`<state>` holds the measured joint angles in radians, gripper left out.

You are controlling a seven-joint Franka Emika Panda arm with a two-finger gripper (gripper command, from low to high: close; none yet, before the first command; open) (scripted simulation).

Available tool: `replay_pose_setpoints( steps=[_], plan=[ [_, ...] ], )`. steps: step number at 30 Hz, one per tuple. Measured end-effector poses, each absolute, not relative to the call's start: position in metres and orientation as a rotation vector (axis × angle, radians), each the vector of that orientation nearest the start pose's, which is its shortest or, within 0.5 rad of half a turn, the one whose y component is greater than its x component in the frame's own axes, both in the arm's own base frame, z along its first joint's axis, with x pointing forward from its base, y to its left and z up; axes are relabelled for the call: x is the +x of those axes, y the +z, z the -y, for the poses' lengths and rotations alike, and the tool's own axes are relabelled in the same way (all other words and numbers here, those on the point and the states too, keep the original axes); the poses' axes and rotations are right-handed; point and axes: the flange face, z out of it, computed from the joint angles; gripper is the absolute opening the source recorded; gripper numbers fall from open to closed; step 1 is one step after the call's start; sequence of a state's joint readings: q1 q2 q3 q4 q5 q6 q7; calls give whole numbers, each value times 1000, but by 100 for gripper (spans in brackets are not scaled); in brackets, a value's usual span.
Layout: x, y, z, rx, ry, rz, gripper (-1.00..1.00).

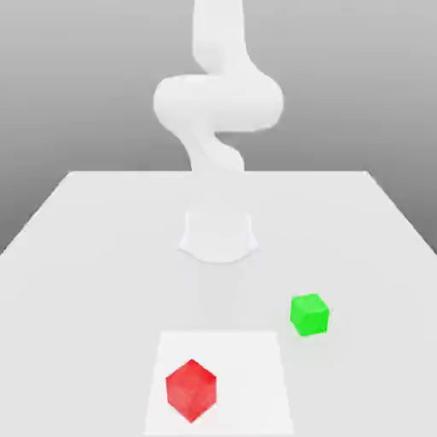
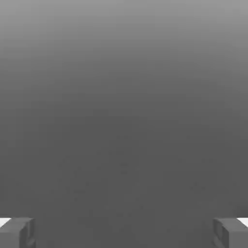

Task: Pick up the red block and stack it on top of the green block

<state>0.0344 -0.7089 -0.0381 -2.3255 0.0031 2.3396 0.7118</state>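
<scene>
The red block [image 1: 191, 390] rests on the white table [image 1: 85, 256] near its front edge, inside a paler square patch [image 1: 256, 375]. The green block [image 1: 309, 314] sits on the table a short way behind it, toward the exterior view's right, and the two cubes are apart. In the hand view my gripper [image 2: 124, 232] is open: its grey fingertips [image 2: 17, 232] stand far apart with nothing between them, against plain grey. Neither block is touched or held.
The white arm [image 1: 218, 102] rises in a curl from its round base [image 1: 218, 235] at the middle of the table, behind both blocks. The table's edges run along the exterior view's left and right sides.
</scene>
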Motion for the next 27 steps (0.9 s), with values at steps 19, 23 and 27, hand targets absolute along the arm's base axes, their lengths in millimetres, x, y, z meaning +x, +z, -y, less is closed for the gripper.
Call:
replay_pose_setpoints(
  steps=[19, 23, 27],
  plan=[
    [473, 296, 28, -3077, -210, -194, 0],
    [454, 224, 36, -3133, -40, -13, 0],
    [450, 172, 38, -3142, -4, 29, 0]
  ],
)
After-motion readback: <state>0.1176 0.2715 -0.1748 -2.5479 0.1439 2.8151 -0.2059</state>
